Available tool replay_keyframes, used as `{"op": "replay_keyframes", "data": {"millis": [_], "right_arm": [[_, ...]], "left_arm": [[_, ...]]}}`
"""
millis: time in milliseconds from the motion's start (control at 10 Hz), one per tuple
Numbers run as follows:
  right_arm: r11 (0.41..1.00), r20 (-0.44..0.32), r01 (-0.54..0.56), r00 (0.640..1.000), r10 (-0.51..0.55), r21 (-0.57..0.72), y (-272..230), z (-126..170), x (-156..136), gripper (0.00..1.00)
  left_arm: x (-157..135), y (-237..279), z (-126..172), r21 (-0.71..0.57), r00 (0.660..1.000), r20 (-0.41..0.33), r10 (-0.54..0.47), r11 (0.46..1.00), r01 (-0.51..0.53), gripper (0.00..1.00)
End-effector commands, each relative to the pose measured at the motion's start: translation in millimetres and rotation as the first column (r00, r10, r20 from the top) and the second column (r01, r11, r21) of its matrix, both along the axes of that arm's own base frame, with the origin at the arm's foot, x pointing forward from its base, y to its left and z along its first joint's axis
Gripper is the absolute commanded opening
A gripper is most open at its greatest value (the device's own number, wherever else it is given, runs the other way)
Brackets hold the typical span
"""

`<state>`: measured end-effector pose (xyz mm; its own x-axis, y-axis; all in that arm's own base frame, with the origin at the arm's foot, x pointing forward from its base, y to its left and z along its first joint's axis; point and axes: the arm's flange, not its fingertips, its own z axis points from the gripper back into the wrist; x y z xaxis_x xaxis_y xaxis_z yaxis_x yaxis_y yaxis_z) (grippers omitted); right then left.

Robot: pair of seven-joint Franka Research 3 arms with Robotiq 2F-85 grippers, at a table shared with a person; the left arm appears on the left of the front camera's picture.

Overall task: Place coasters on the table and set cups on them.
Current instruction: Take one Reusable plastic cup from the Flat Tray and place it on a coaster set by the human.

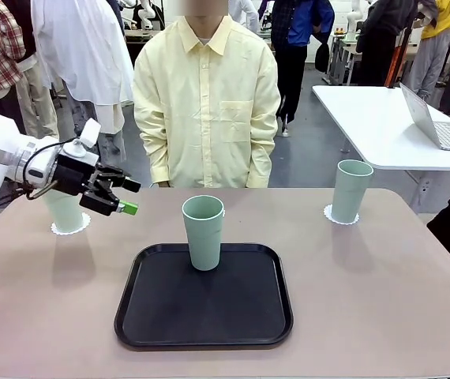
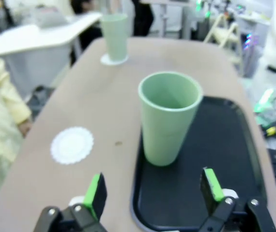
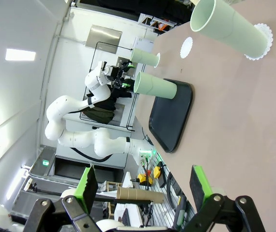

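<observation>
Front view: the left gripper (image 1: 122, 197) hangs above the table (image 1: 383, 300) on its left side, jaws spread with nothing between them, pointing toward the middle. Behind it, near the left edge, one cup (image 1: 65, 212) stands on a coaster (image 1: 70, 227). A second cup (image 1: 203, 232) stands upright at the back edge of the black tray (image 1: 154, 316), which lies mid-table. The third cup (image 1: 351, 190) stands on its coaster (image 1: 340, 215) near the far right corner. Bare tabletop runs wide on both sides of the tray and along the near edge. A person in a pale yellow shirt (image 1: 206, 103) stands at the far edge, just behind the tray cup.

Left wrist view: the green-padded fingers (image 2: 95, 195) stand well apart and empty, with the tray cup (image 2: 167, 117) ahead and between their lines, clear of both. That cup sits just inside the tray's rim (image 2: 137, 193). An uncovered coaster (image 2: 72, 144) lies flat on the table beside the tray, apart from its edge, with open surface around it. Farther off, another cup (image 2: 115, 36) stands on a coaster (image 2: 113, 60) near the table's end.

Right wrist view: the right gripper (image 3: 142, 186) is wide open, holding nothing, off the table's edge. The picture is rolled sideways. The nearest cup (image 3: 227, 28) stands on its scalloped coaster (image 3: 263, 44); beyond it are the bare coaster (image 3: 186, 47), the tray cup (image 3: 154, 87) and the farthest cup (image 3: 145, 57).
</observation>
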<state>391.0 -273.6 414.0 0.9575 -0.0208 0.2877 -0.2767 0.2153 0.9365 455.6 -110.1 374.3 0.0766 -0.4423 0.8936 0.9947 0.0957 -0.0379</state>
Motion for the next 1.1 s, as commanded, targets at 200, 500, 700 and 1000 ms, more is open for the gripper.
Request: {"op": "replay_keyframes", "data": {"millis": [200, 500, 700, 1000], "right_arm": [[1.000, -0.004, 0.002, 1.000, -0.002, -0.001, -0.2, 0.2, -0.3, 1.00], [1.000, -0.004, 0.002, 1.000, -0.002, -0.001, -0.2, 0.2, -0.3, 1.00], [1.000, -0.004, 0.002, 1.000, -0.002, -0.001, -0.2, 0.2, -0.3, 1.00], [1.000, -0.004, 0.002, 1.000, -0.002, -0.001, -0.2, 0.2, -0.3, 1.00]], "left_arm": [[11.7, -11.4, -20.3, -0.060, 0.993, -0.039, -0.115, 0.992, 0.112, 1.00], [8.1, -10.2, -22.4, -0.076, 0.993, -0.073, -0.097, 0.993, 0.092, 1.00], [8.1, -10.2, -22.4, -0.076, 0.993, -0.073, -0.097, 0.993, 0.092, 1.00], [7.7, -23.8, -34.0, -0.032, 0.995, -0.035, -0.093, 0.995, 0.092, 1.00]]}}
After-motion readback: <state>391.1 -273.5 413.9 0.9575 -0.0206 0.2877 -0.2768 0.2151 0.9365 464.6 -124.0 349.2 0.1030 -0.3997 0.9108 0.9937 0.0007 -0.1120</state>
